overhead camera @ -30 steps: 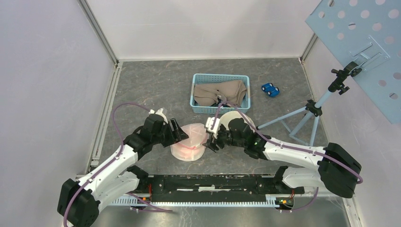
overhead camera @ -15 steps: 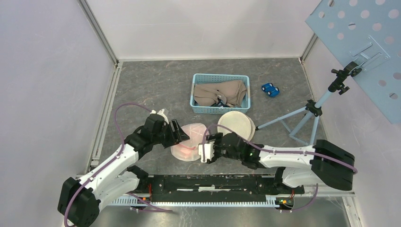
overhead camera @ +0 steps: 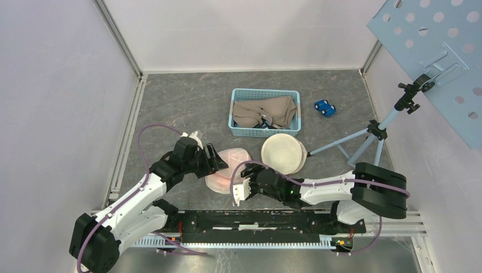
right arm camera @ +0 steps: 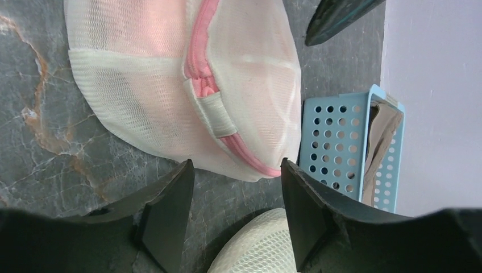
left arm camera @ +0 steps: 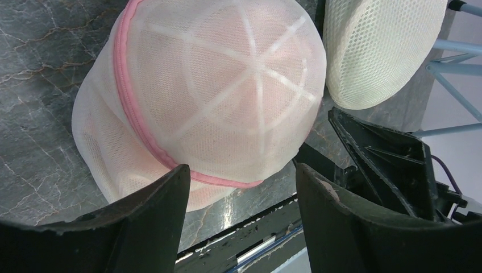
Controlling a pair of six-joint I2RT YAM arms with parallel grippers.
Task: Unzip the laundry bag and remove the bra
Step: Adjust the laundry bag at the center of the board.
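Laundry bag [overhead camera: 226, 169] lies domed on the grey table [overhead camera: 182, 102], pink zip [right arm camera: 200, 62] showing; left gripper [left arm camera: 239, 176] gapes wide at its left flank; right gripper [right arm camera: 236, 165], less wide, sits just beside its near edge; both empty.

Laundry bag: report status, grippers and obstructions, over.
Left gripper open at the laundry bag; right gripper open, empty, facing its zipper. Zipper looks closed, pink shape inside. Cream mesh dome beside it, not blocking.
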